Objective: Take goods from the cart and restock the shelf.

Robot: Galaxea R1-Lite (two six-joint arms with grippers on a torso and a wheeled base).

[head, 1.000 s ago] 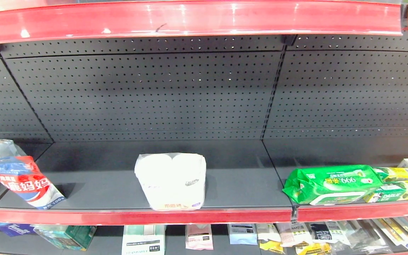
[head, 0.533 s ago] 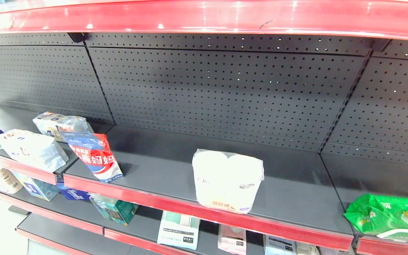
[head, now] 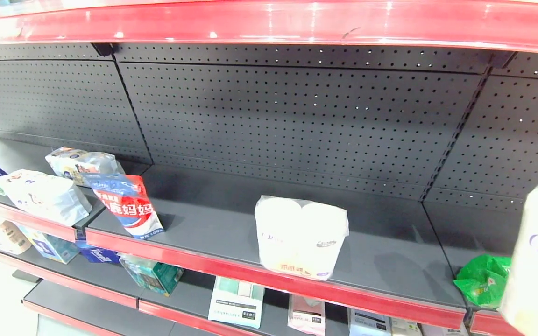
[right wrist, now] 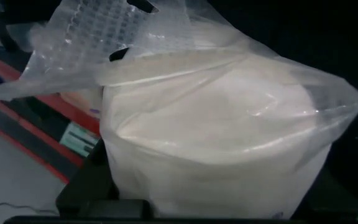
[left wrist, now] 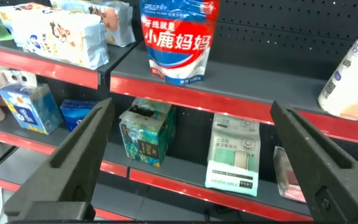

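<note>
A white toilet roll pack [head: 300, 235] in clear wrap stands upright near the front of the dark middle shelf [head: 213, 224]. A second white roll pack [head: 537, 261] rises at the head view's right edge, in front of the shelf. In the right wrist view this pack [right wrist: 216, 137] sits between the dark fingers of my right gripper [right wrist: 210, 196], which is shut on it. My left gripper [left wrist: 191, 174] is open with nothing in it, low in front of the lower shelf.
A red and blue pouch [head: 126, 205] and pale bags [head: 40, 196] stand on the shelf's left part. A green wipes pack [head: 481, 280] lies at the right, partly hidden by the held pack. Boxes and packets [left wrist: 232, 152] fill the lower shelf.
The head camera first swung left, shifting the whole shelf. Since half a second ago the held white pack has risen into view at the right, covering most of the green wipes.
</note>
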